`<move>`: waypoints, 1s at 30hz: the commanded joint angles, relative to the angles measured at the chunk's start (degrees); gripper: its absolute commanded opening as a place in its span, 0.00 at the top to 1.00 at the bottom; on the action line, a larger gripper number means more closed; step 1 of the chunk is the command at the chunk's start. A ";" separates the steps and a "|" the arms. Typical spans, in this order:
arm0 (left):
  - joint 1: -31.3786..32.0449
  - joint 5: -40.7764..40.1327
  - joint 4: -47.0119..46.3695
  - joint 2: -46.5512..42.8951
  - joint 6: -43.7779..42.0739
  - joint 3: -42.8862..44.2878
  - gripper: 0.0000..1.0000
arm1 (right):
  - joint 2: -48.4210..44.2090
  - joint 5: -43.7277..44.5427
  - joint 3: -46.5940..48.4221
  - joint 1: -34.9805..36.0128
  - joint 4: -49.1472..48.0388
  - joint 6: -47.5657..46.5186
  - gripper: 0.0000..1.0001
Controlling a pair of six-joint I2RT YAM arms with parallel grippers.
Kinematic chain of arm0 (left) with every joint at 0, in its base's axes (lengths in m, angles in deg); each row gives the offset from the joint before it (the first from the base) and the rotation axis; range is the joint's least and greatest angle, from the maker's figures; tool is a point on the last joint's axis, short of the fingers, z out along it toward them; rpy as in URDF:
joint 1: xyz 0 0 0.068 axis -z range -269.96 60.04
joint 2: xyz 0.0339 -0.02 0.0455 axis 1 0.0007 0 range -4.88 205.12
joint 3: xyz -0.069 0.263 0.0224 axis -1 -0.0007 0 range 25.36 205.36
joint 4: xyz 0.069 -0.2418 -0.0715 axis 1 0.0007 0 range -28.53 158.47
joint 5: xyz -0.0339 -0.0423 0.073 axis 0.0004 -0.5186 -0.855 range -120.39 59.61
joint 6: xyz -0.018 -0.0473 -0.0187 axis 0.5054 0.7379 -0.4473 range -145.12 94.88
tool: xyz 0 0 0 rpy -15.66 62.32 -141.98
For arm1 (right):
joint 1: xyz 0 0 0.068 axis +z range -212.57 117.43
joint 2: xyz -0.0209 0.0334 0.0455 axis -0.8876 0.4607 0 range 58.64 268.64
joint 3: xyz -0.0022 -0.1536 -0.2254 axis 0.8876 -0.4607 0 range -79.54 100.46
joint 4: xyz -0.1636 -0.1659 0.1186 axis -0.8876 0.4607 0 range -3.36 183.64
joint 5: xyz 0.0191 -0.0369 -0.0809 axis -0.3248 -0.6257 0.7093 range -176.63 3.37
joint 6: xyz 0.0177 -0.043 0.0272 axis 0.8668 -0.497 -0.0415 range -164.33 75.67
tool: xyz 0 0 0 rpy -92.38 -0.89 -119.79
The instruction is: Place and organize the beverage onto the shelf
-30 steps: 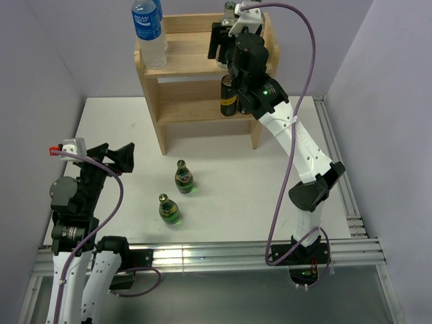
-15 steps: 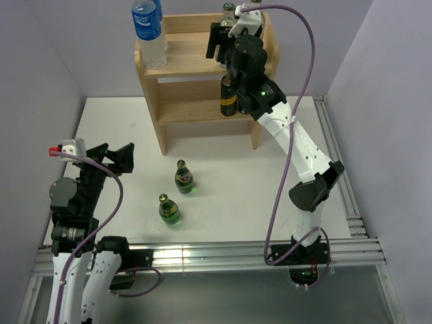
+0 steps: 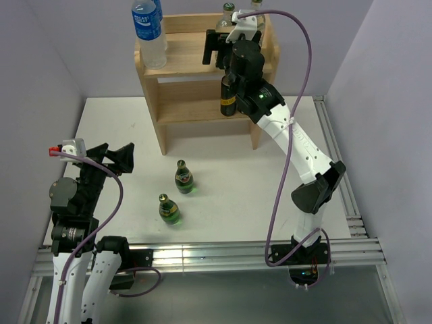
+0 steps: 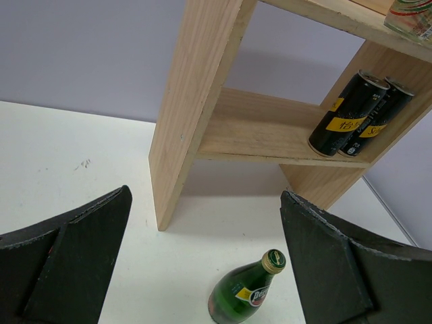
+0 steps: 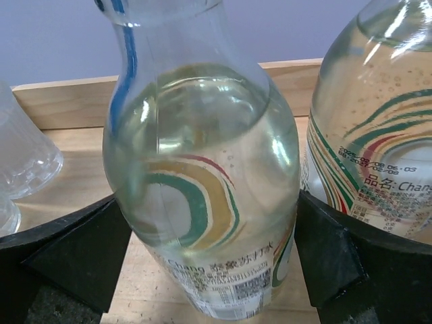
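My right gripper (image 3: 216, 47) is at the top tier of the wooden shelf (image 3: 182, 64). It is open around a clear glass bottle (image 5: 202, 189), with a pad on each side. The bottle stands on the top board next to a second clear glass bottle (image 5: 378, 148). Their necks show above the wrist (image 3: 227, 10). Two slim dark cans (image 3: 228, 98) stand on the lower tier at the right, also in the left wrist view (image 4: 347, 115). Two green bottles (image 3: 184, 179) (image 3: 169, 210) stand on the table. My left gripper (image 3: 113, 156) is open and empty, left of them.
A tall plastic water bottle with a blue label (image 3: 150, 34) stands on the shelf top at the left; its ribbed base shows in the right wrist view (image 5: 20, 162). One green bottle (image 4: 246, 293) stands between my left fingers' line of sight and the shelf side panel (image 4: 196, 101).
My right wrist has come down a little as its gripper opened wider on the top tier, uncovering the second clear bottle's neck. The left arm and the green bottles have not moved.
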 commanded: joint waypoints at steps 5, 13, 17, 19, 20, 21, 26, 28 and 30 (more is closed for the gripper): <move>-0.34 1.04 -1.27 -0.72 -0.55 0.04 0.01 | -5.86 2.25 -2.80 -0.24 -3.93 -0.26 0.00; -0.34 1.04 -1.27 -0.72 -0.47 0.04 0.01 | -7.97 2.51 -5.52 -0.15 -4.55 0.00 0.00; -0.34 0.95 -1.27 -0.89 -0.47 0.04 0.01 | -8.68 2.60 -6.40 0.03 -4.73 0.09 0.00; -0.34 0.95 -1.27 -0.89 -0.55 0.04 0.01 | -9.29 2.68 -7.19 0.20 -4.99 0.18 0.00; -0.34 0.95 -1.27 -0.89 -0.55 -0.04 0.01 | -9.47 2.77 -7.63 0.20 -5.08 0.18 0.00; -0.34 1.04 -1.35 -0.89 -0.47 0.04 0.01 | -9.73 2.86 -7.98 0.29 -5.25 0.26 0.00; -0.34 0.95 -1.27 -0.81 -0.55 0.04 0.01 | -11.23 2.95 -10.27 0.47 -5.52 0.70 0.00; -0.34 0.86 -1.27 -0.81 -0.55 0.04 0.01 | -12.62 3.04 -12.45 0.73 -6.65 1.05 0.00; -0.34 0.86 -1.27 -0.98 -0.55 0.04 0.01 | -13.95 3.04 -14.57 0.99 -7.89 0.97 0.00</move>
